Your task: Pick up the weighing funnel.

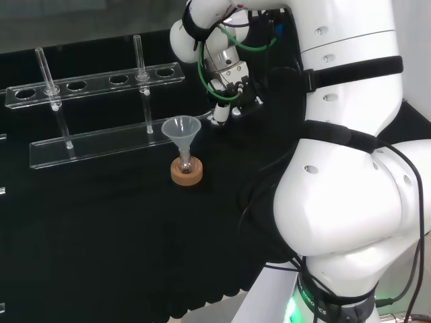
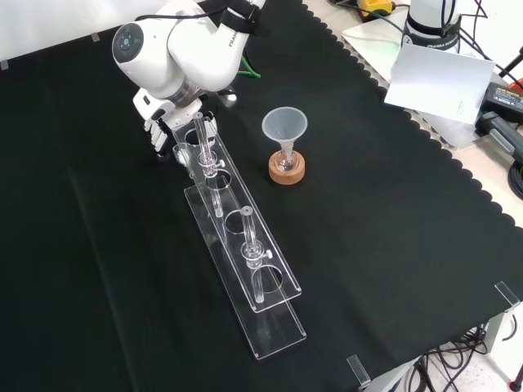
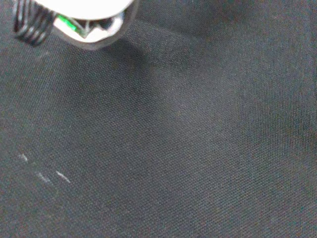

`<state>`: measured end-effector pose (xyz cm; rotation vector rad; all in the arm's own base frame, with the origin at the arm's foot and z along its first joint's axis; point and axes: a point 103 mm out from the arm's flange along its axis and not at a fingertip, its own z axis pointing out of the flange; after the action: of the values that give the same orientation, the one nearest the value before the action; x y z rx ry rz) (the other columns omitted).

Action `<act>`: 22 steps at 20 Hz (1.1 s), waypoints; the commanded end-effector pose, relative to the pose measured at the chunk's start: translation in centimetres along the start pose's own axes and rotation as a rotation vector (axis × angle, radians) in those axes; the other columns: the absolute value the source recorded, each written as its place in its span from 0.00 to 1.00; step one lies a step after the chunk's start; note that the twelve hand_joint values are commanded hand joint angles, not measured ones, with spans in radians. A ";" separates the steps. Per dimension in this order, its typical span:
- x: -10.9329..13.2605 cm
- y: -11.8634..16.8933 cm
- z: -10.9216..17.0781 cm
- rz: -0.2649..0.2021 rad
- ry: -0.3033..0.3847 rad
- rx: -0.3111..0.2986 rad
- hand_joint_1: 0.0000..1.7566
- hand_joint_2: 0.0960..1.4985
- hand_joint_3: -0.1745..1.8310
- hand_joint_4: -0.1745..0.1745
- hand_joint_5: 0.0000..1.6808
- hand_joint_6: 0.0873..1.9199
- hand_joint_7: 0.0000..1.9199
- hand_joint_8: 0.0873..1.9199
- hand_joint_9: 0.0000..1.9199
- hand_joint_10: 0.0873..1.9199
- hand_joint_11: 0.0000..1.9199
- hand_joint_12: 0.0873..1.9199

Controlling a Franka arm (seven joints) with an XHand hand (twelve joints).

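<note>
Just beneath the robot hand [image 2: 158, 121], against the closest end of the clear rack [image 2: 245, 253]: a small clear piece, most likely the weighing funnel [image 2: 179, 152], touching the robot hand or very nearly so. Cannot tell from these views the opening of the robot hand, nor any hold on the piece, so cannot call the grasp made. Off to one side of the robot hand, well apart: the big funnel [image 2: 284, 126] in its flask on a cork ring [image 2: 287, 172], no part of this job. For a clean pick-up: take the piece across its body rather than by the short stem, keep clear of the rack and its upright tubes [image 2: 251, 237], confirm the hold before rising, then lift straight up off the bench [image 2: 392, 245] without tilting
</note>
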<state>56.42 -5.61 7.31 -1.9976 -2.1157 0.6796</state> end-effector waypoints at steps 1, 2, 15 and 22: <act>0.0 0.1 0.0 0.010 -0.004 0.009 0.53 0.35 0.45 0.44 0.42 0.40 0.29 0.33 0.38 0.25 0.27 0.66; 0.0 0.2 -0.1 0.012 -0.005 0.010 0.53 0.35 0.45 0.44 0.42 0.40 0.29 0.33 0.38 0.24 0.27 0.66; 0.2 0.5 0.2 0.008 -0.013 0.005 0.53 0.36 0.45 0.45 0.45 0.41 0.29 0.33 0.38 0.24 0.27 0.66; 0.2 0.4 0.2 0.031 -0.047 -0.010 0.60 0.42 0.43 0.92 0.66 0.43 0.32 0.32 0.40 0.24 0.29 0.65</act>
<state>56.79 -5.38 6.86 -2.0168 -2.1143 0.7094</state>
